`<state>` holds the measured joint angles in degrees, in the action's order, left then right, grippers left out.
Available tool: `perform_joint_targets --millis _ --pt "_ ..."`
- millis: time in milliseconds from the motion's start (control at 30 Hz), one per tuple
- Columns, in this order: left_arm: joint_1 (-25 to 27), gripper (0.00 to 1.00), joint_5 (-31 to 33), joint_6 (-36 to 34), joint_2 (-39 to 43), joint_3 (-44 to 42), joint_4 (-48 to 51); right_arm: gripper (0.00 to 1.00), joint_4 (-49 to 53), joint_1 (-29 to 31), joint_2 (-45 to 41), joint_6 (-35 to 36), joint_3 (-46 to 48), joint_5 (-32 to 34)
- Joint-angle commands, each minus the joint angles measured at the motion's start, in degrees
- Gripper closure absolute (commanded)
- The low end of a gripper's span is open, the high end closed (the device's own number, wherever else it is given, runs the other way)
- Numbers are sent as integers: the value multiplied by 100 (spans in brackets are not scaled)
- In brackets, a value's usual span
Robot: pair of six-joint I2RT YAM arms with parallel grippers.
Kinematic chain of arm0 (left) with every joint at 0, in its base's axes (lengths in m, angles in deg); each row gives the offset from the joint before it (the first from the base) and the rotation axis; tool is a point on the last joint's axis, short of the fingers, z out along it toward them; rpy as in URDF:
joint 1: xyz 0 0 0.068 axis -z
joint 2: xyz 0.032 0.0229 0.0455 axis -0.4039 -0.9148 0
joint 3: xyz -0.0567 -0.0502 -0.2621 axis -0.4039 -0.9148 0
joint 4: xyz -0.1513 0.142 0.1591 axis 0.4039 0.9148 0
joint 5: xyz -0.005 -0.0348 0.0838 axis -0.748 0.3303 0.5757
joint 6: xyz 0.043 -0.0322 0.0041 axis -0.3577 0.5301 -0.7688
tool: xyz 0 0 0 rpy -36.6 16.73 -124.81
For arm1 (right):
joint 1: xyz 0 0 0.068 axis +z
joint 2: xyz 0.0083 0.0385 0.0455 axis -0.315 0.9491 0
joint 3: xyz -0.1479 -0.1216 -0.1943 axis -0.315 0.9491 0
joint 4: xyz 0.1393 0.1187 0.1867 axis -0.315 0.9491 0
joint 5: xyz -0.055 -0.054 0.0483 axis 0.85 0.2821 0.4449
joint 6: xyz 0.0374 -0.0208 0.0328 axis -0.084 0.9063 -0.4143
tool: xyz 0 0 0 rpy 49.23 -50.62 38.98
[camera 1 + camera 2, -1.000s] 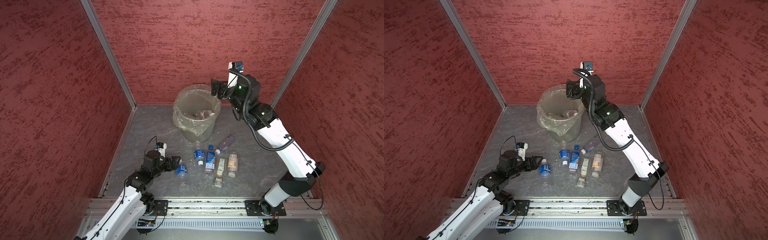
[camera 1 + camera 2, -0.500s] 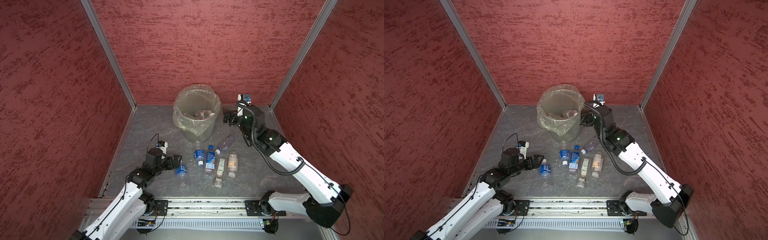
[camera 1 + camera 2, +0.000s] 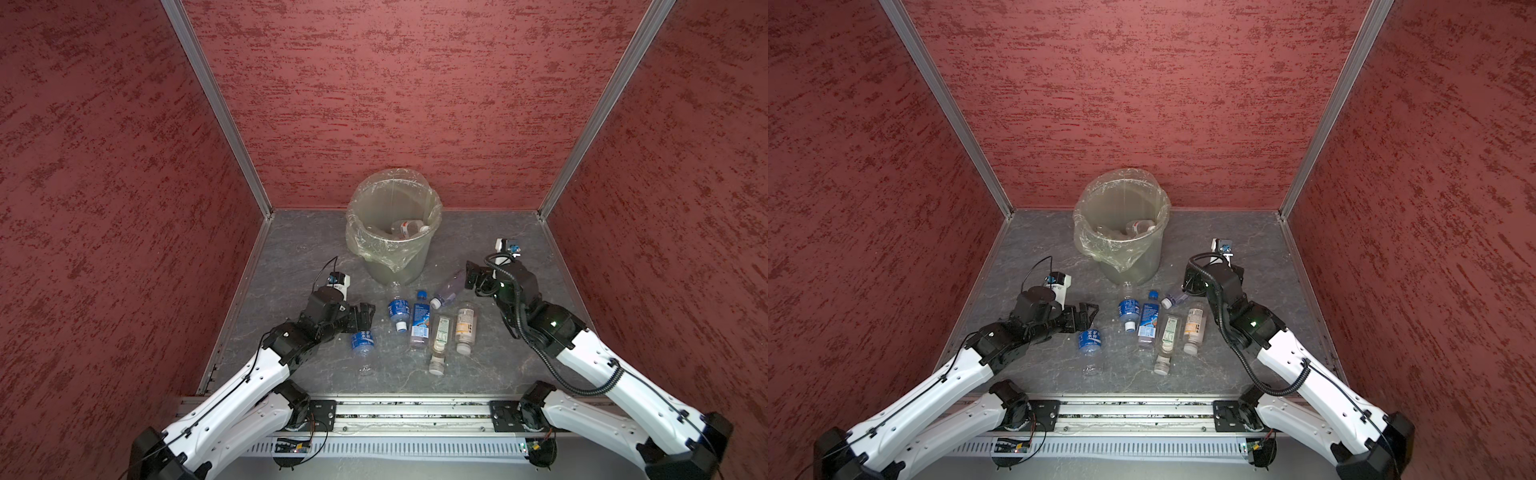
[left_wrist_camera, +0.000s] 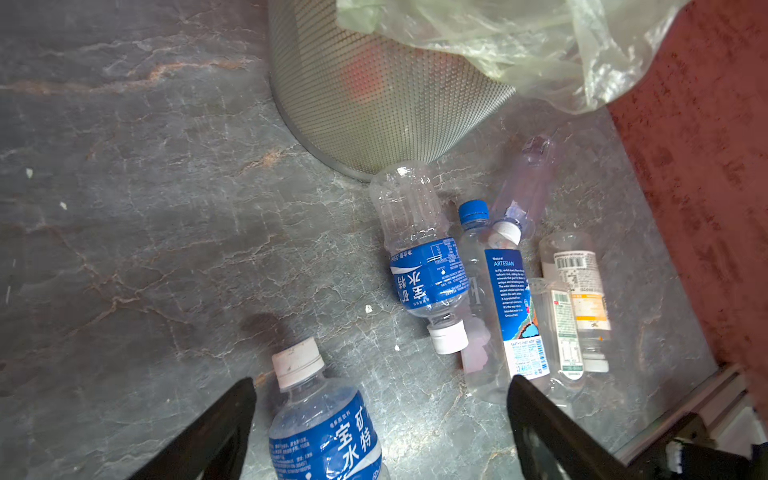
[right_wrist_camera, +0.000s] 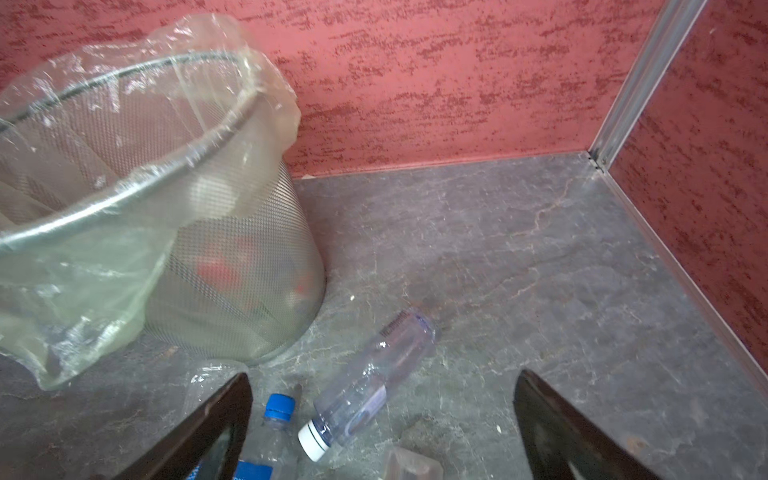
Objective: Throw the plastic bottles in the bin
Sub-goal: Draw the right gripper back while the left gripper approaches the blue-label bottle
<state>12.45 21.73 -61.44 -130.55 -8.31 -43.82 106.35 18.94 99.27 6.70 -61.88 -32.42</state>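
Observation:
The bin [image 3: 395, 266], lined with a clear bag, stands at the back and holds bottles [image 3: 409, 228]. Several plastic bottles lie on the floor in front of it. My left gripper [image 3: 365, 313] [image 4: 382, 384] is open over a blue-label bottle [image 3: 362, 341] [image 4: 324, 432], whose white cap pokes out between the fingers; neither finger touches it. My right gripper [image 3: 471, 278] [image 5: 384, 376] hangs open, beside the bin [image 5: 232, 291], over a clear purplish bottle [image 3: 449, 287] [image 5: 365, 386] with a white cap.
Another blue-label bottle [image 3: 398, 311], a blue-capped bottle [image 3: 419, 318], a white-label bottle [image 3: 440, 338] and a yellow-label bottle [image 3: 465, 326] lie side by side between the arms. Red walls close in three sides. A metal rail [image 3: 395, 409] runs along the front.
My right arm has swung down from above the bin's rim to a spot well above the floor on the bin's right, near the clear bottle. The left gripper has barely moved.

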Motion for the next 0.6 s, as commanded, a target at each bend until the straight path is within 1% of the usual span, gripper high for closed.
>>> perform_joint_targets --millis 0,33,200,300,400,567 --pt "374 13 520 67 -239 269 97 1 186 -28 -313 -446 307 -4" --pt "480 15 638 93 -348 348 141 1 230 -24 -402 -514 434 -13" --pt "829 17 1081 462 -830 669 504 2 476 -30 -712 -771 817 -84" --pt "980 19 1439 946 -1011 846 960 3 582 -30 -841 -858 978 -167" --pt "1089 19 1769 1471 -1179 1038 1531 3 614 -29 -905 -984 1135 -245" --pt "1187 20 1578 1916 -1475 1246 2022 3 476 -26 -995 -1139 1476 -338"
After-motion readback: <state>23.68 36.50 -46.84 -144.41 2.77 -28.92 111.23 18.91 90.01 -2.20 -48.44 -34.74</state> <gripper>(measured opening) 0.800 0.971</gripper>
